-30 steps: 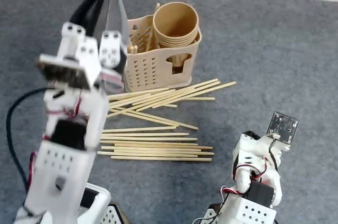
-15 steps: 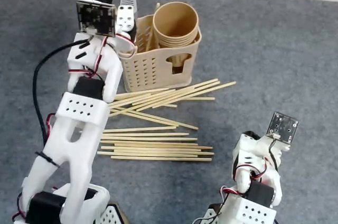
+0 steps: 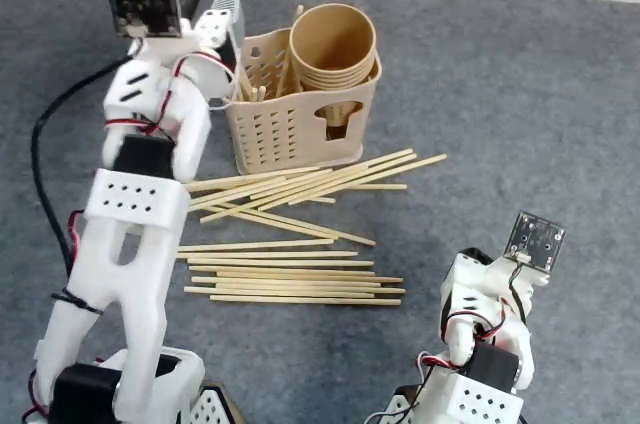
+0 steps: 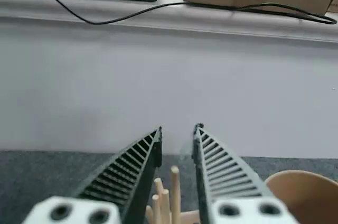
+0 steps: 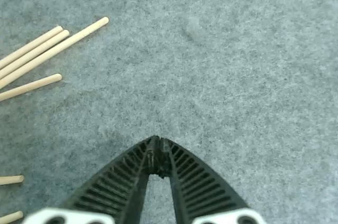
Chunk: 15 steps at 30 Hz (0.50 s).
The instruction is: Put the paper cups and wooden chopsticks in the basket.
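Left arm (image 3: 130, 244): built from wht printed plastic segments, w/ rows of small round holes seen on two flat plates. Blk servo blocks are set betw. the segments. Thin red, wht & blk wires are run along them, and a thick black cable (image 3: 36, 154) is looped off one side. A dark square circuit board (image 3: 143, 2) is mounted at the wrist.

Right arm (image 3: 485, 344): same wht shell, blk servo, red/wht wires. A grey square board (image 3: 533, 241) is fitted on top.

Left gripper (image 4: 178, 129) & right gripper (image 5: 158, 142): blk ribbed, tapered fingers are carried on wht bases w/ dark round screw holes.
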### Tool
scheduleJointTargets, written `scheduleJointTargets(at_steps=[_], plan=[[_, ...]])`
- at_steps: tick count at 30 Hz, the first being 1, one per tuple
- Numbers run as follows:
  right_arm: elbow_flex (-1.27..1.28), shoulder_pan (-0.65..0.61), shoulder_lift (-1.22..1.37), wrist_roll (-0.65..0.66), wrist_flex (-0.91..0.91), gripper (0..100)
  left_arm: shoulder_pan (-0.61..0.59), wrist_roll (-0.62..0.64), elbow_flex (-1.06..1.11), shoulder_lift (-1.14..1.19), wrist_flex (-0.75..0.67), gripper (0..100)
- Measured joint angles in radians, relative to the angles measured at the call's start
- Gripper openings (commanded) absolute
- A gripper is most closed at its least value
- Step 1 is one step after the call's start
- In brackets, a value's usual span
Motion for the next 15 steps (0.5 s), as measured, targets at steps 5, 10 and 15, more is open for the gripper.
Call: scheduleJointTargets(at_steps=[5,10,15], plan=[[0.000,0.000,0.000,0.000,0.000,0.5,-0.018,0.003,-0.077,0.000,0.184,12],[0.000,0.000,0.000,0.000,0.000,0.5,-0.018,0.003,-0.086,-0.084,0.376,12],[0.000,0.000,0.000,0.000,0.000,0.5,-0.018,0.003,-0.087,-0.210,0.555,12]])
